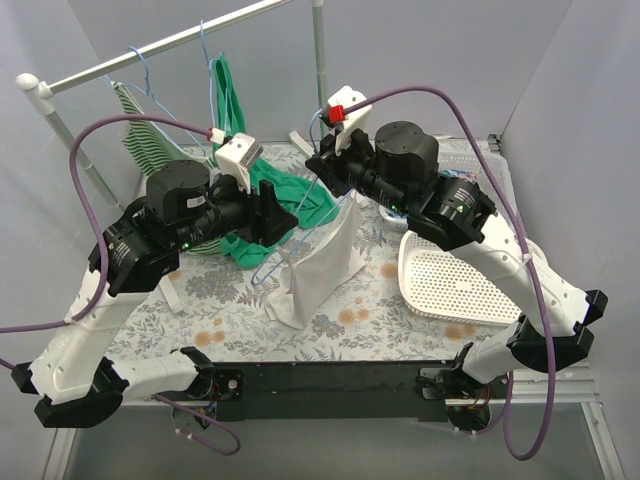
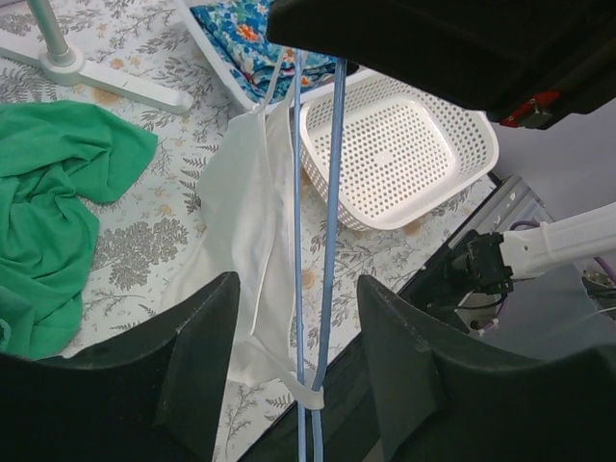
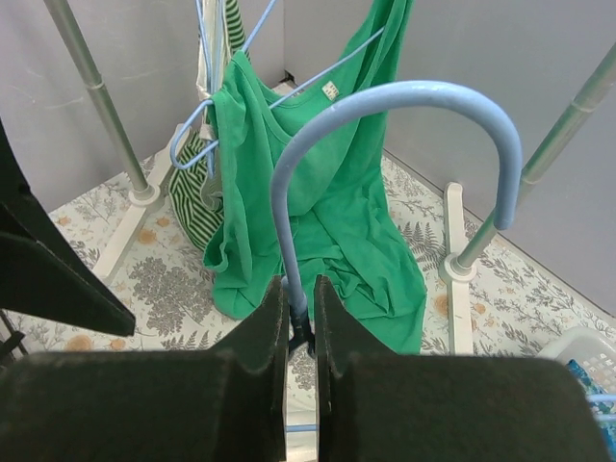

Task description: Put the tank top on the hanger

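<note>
Right end effector (image 3: 300, 289) is pinching the hanger (image 3: 404, 91) at the neck, right under the hook. Left end effector (image 2: 298, 284) is spread wide, with the hanger wires running between its fingers. Tank top (image 2: 245, 212) dangles off the hanger, bottom on the desk (image 2: 144, 250).

The right tool (image 3: 300, 294) pinches the hanger (image 3: 414, 91) at the base of its curved blue hook; behind it a green garment (image 3: 337, 212) drapes onto the table (image 3: 539, 298).

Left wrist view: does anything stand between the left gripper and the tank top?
Nothing visible does. The left gripper is open, and the tank top hangs just beyond its fingers, alongside two blue wires of the hanger.
</note>
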Controlling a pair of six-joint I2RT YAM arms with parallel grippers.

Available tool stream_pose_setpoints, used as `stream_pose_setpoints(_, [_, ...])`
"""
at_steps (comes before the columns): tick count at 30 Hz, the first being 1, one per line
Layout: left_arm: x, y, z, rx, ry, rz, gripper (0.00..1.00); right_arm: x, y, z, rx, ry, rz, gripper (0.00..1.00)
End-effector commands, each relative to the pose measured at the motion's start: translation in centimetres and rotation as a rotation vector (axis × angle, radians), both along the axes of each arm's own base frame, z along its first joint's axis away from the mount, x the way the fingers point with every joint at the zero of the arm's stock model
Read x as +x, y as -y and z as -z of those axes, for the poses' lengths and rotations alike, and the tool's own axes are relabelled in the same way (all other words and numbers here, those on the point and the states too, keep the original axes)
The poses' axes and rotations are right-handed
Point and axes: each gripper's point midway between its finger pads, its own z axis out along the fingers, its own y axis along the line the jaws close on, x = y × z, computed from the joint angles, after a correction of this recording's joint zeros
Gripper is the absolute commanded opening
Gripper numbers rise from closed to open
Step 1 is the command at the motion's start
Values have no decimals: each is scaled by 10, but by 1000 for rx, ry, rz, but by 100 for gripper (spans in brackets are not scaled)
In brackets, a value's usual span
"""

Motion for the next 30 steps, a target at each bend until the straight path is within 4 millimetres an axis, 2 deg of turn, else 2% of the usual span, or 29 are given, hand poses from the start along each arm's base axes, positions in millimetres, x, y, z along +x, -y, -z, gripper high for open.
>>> stream_pose_setpoints(1, [-6,-3,18,36,-44,9,50,8,0,-16,44,43,40,1])
stream_pose_setpoints(10, [-1,-11,49,90,-86,-47,38,15,-5,-12,37,38,61,1])
stream_pose_setpoints(15, [-2,-17,47,54,-72,-81,29,17,-9,-5,24,26,56,1])
stream_pose_setpoints(16, [-1,-17,47,46,-66,-86,22,18,-9,-4,25,25,58,1])
stream_pose_setpoints(19, [-1,-16,47,30,-61,-88,16,18,-12,-2,24,17,55,1])
stream_pose_setpoints(20, [0,-16,49,32,-64,-89,9,18,-13,-1,22,16,54,1])
stream_pose_setpoints(22, [0,-15,48,17,-60,-89,6,19,-16,0,20,14,51,1])
stream_pose_setpoints(23, [-1,-15,49,14,-61,-89,0,19,-17,1,17,12,48,1])
stream_pose_setpoints(30, [3,-11,52,-45,-54,-110,0,20,-16,-1,26,16,53,1])
